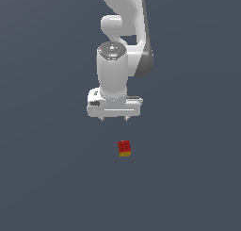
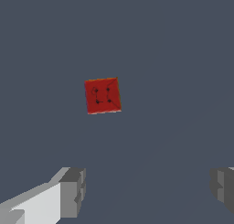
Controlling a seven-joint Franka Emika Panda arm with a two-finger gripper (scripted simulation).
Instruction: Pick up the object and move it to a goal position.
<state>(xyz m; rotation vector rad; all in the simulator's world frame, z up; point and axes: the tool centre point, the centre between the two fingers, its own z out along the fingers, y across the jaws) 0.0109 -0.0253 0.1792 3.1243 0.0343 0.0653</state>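
The object [image 1: 124,148] is a tiny cube lying on the dark grey floor, red on top with dark dots and yellow-orange on its near side. In the wrist view the object [image 2: 103,95] shows only its red dotted face. My white gripper [image 1: 115,119] hangs above the floor, behind the cube in the exterior view and slightly toward the exterior view's left. Its fingers [image 2: 73,191] stand wide apart with nothing between them; the gripper [image 2: 148,189] is open and clear of the cube.
The white arm [image 1: 123,32] rises behind the gripper to the frame's top. Plain dark grey floor [image 1: 47,178] surrounds the cube on all sides.
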